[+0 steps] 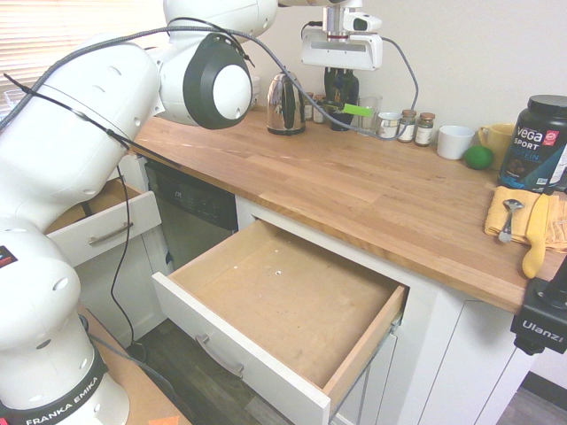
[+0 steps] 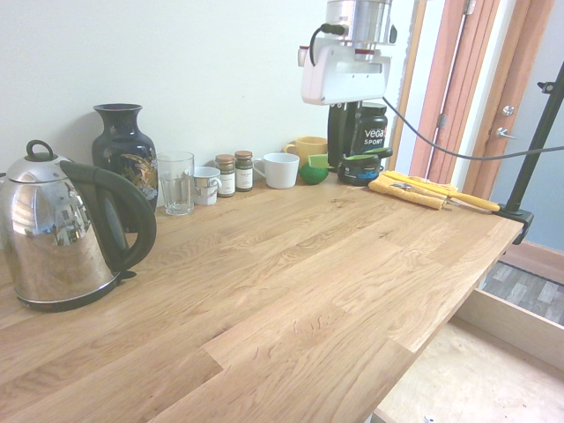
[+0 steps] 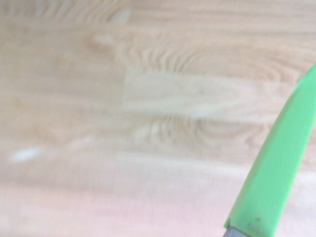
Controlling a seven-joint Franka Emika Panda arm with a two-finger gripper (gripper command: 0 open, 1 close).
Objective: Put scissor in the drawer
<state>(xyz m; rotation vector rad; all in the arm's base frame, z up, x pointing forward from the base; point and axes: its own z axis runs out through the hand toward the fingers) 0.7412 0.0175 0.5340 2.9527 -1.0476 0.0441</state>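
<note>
My gripper (image 1: pixel 341 104) (image 2: pixel 350 152) hangs above the middle of the wooden counter (image 1: pixel 354 190), shut on the scissor. The scissor's bright green blade cover (image 1: pixel 359 110) (image 2: pixel 319 161) sticks out sideways, and its black-and-green handle loops (image 2: pixel 361 166) sit below the fingers. In the wrist view the green cover (image 3: pixel 276 168) shows over bare counter wood. The drawer (image 1: pixel 292 305), wide and shallow with a white front and a bar handle, stands pulled out below the counter's front edge. Its wooden bottom (image 2: pixel 467 370) holds nothing.
A steel kettle (image 1: pixel 285 102) (image 2: pixel 62 233), a dark vase (image 2: pixel 123 150), a glass (image 2: pixel 176 182), spice jars (image 2: pixel 234 173), mugs (image 2: pixel 282 169) and a lime (image 1: pixel 478 157) line the wall. A Vega tub (image 1: pixel 540 142) and a yellow cloth (image 1: pixel 523 221) lie right. A smaller drawer (image 1: pixel 102 228) is open left.
</note>
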